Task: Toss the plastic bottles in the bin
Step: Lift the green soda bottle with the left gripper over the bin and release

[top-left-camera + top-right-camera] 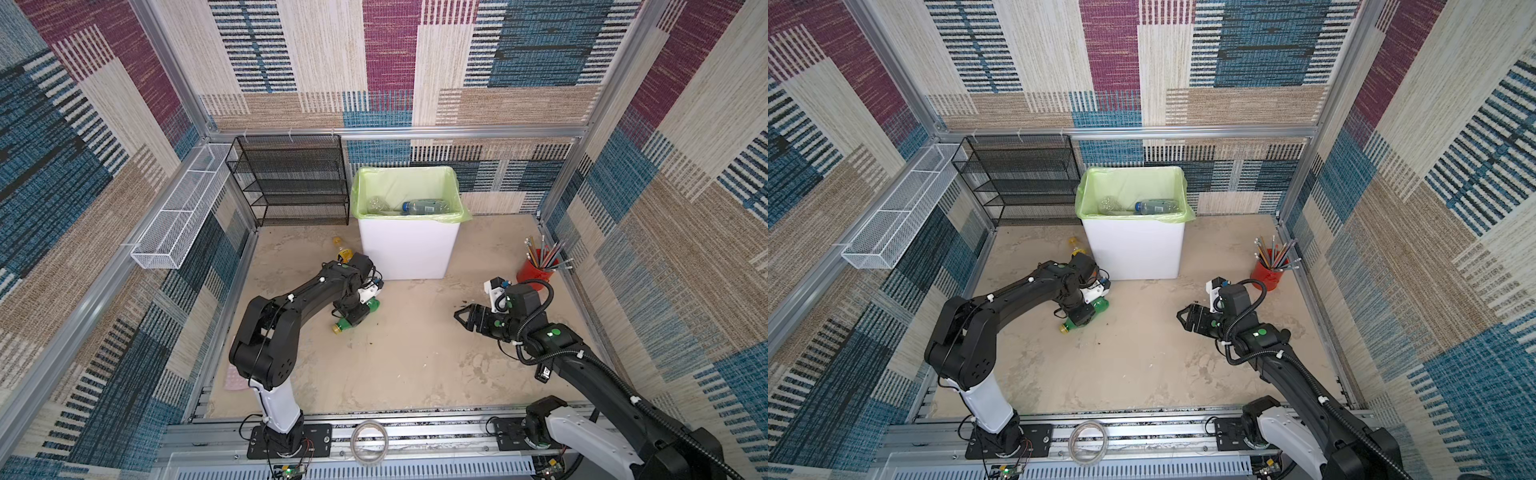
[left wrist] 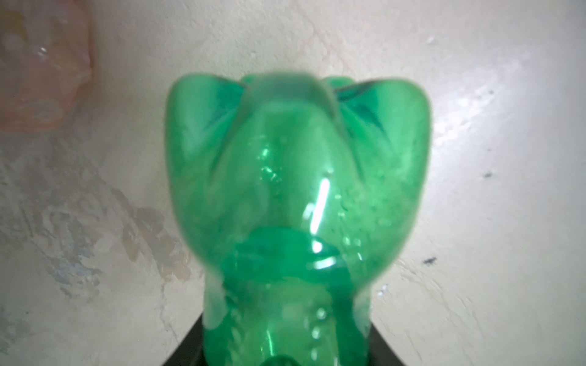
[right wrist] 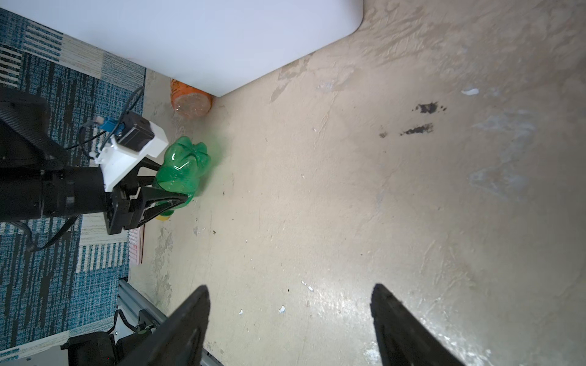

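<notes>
A scuffed beige bench (image 1: pixel 415 365) sits inside carpet-patterned walls. Left of centre in both top views, the left jaws are clamped across a green bottle (image 1: pixel 371 306) lying on its side, probably gripped mid-body so it lifts level toward the bin (image 1: pixel 409 249) just above. The right jaws stand apart, empty, at mid-right. An orange bottle (image 3: pixel 190 101) lies beside the bin's corner, and a clear bottle (image 1: pixel 424 205) is already inside. No label is readable.

The green bottle (image 2: pixel 298 190) is glossy translucent plastic, the floor (image 3: pixel 348 190) fairly smooth with a slight sheen.
</notes>
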Controlling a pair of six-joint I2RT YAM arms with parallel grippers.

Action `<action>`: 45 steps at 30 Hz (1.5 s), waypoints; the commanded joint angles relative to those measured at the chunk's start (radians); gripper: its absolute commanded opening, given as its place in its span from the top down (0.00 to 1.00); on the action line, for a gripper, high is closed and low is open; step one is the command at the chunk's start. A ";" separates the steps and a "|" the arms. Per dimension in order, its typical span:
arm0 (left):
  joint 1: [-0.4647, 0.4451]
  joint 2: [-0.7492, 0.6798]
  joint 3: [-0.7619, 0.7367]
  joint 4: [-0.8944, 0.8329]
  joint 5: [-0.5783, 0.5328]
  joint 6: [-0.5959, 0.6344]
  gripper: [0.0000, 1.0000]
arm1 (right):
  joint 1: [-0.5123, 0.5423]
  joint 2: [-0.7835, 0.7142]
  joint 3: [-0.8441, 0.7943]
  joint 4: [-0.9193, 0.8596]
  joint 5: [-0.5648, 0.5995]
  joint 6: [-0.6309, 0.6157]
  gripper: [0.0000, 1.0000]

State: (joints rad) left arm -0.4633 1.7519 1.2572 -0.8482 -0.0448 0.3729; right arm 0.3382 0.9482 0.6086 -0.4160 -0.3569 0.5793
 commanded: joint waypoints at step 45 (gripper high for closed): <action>0.087 0.143 1.272 0.777 0.133 -0.691 0.16 | 0.001 -0.052 -0.008 0.078 -0.034 0.042 0.19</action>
State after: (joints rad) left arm -0.3779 1.9396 2.5538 -0.1356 0.0593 -0.2958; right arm 0.3382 0.8955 0.6010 -0.3405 -0.3965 0.6056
